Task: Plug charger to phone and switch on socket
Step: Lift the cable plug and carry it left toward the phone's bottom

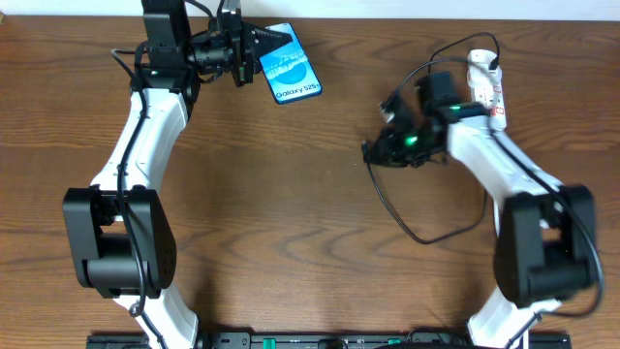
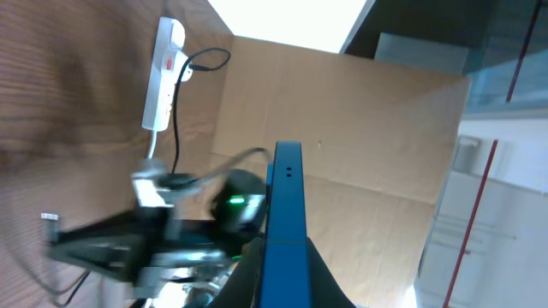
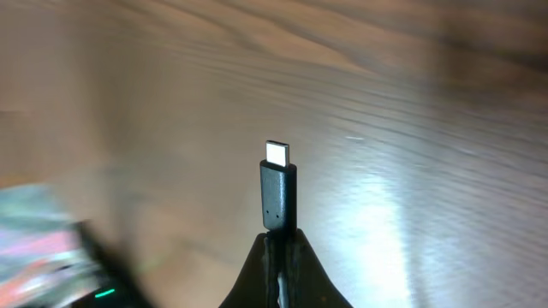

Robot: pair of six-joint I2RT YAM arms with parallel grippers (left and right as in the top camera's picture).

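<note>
Two hands are closed, each on its own thing. Your left hand (image 1: 250,50) sits at the far left of the counter (image 1: 291,213), clamped on the left edge of the phone (image 1: 291,66); the blue screen faces up to the overhead camera, its white lettering at the near end; from the left wrist view you see the phone edge-on, a blue slab rising between the fingers; it hangs well clear of the counter.

Your right hand (image 1: 380,147) is on the right half of the counter, well apart from the phone; it pinches the charger (image 1: 407,225) just behind its plug tip (image 3: 278,184); in the right wrist view that tip stands straight out from the closed fingers (image 3: 253,287), its pale metal end bare above the wood.

From the right hand the thin black cable swings toward you in a wide loop on the counter, then runs back up beside the right arm.

Your socket (image 1: 487,85) lies at the far right, just behind that arm; a black plug (image 2: 184,73) sits in it beside the red switches (image 2: 171,62); which way the switches are set is too small to tell.
</note>
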